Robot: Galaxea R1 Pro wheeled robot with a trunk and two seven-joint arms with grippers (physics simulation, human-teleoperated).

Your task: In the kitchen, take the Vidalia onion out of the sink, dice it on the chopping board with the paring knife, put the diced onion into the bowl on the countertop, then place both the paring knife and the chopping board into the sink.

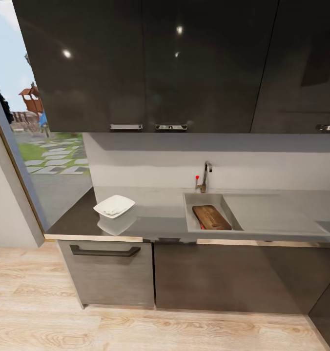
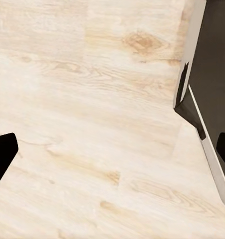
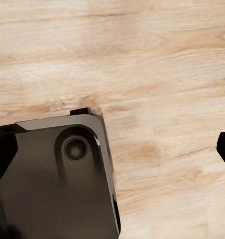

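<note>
Head view, near to far: pale wood-plank floor (image 1: 48,302) in front, then dark cabinet fronts (image 1: 223,278), then the long grey glossy countertop (image 1: 155,225). White squarish bowl (image 1: 114,205) standing toward the left end of the countertop, well apart from the basin. Rectangular stainless steel sink (image 1: 192,214) set into the countertop further right, flat drainboard running on toward the right end, curved chrome tap with red knob (image 1: 204,176) at the back edge. Dark brown wooden chopping board (image 1: 212,217) lying inside the basin, long axis running from the back-left corner toward the front-right. Thin reddish sliver (image 1: 202,226) against the board's front-left edge, probably the paring knife; too small to confirm. Onion not identifiable.

Left wrist view: left gripper (image 2: 114,149) hanging over the floor beside a dark panel, fingertips at opposite frame margins, jaws spread, nothing between. Right wrist view: right gripper (image 3: 114,144) likewise spread and empty, over the floor and a dark rounded part of the robot base (image 3: 57,179).

Governing relation: sink ahead and right of centre, hence nearer the right arm.
</note>
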